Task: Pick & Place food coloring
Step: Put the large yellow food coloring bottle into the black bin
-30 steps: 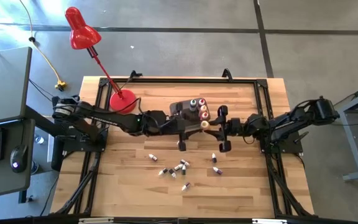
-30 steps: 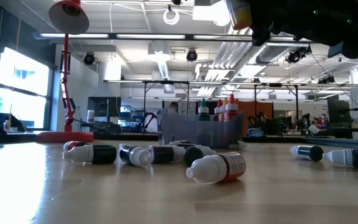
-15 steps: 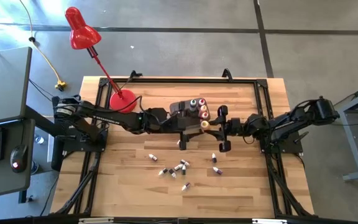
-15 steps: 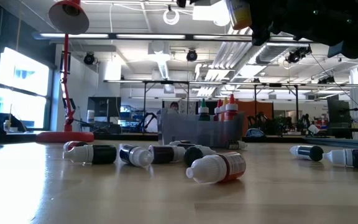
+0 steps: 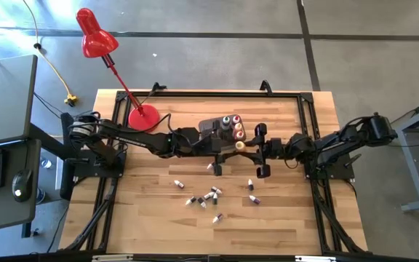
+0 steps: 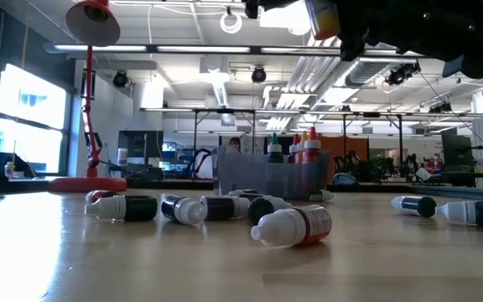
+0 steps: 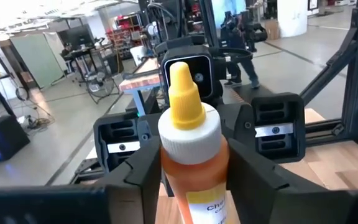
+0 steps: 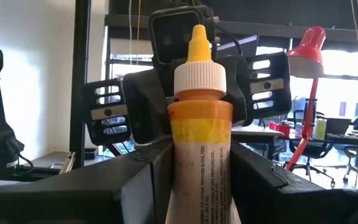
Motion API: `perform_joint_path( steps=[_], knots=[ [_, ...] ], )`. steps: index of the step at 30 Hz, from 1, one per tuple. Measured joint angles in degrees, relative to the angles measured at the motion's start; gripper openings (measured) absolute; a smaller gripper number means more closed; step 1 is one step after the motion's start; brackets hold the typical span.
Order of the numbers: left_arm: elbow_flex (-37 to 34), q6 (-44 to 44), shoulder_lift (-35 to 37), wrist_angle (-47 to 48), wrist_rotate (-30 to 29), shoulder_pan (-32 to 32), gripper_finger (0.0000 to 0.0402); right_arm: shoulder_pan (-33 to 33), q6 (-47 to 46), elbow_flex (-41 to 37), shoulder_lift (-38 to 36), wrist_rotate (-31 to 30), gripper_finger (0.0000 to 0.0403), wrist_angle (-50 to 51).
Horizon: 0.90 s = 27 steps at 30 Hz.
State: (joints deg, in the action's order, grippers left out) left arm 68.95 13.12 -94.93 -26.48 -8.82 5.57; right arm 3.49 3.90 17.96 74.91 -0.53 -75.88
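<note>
Near the middle of the worktop, the left hand and the right hand meet face to face. Both squeeze one yellow bottle between them; each hand's fingers press its sides. At 12 o'clock from the hands, a grey tub holds bottles standing up. At 6 o'clock, more small bottles lie scattered. A red lamp stands at 10 o'clock.

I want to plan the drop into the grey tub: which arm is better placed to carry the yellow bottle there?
Probably left. The left pincer and right pincer both clasp the yellow bottle, but the grey tub lies right beside the left one.
</note>
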Motion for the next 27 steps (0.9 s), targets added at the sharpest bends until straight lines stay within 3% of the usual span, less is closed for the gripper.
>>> perform_joint_path(
  steps=[4,15,23,27],
  knots=[
    [0.00,0.07,-0.06,-0.62,0.06,0.01,0.0147,0.00,0.05,-0.01,-0.02,0.04,0.0127,-0.13],
    [0.00,0.07,-0.11,-1.14,1.57,0.06,0.0214,0.00,0.25,0.00,0.00,-0.13,0.0127,0.39],
    [0.02,0.48,-0.09,-3.06,1.07,0.08,0.0216,-0.04,0.64,0.00,0.00,-0.35,0.0127,0.22],
    [0.02,1.46,-0.09,-3.23,1.07,0.08,0.0193,-0.02,0.66,0.00,0.01,-0.17,0.0127,0.22]
  ],
)
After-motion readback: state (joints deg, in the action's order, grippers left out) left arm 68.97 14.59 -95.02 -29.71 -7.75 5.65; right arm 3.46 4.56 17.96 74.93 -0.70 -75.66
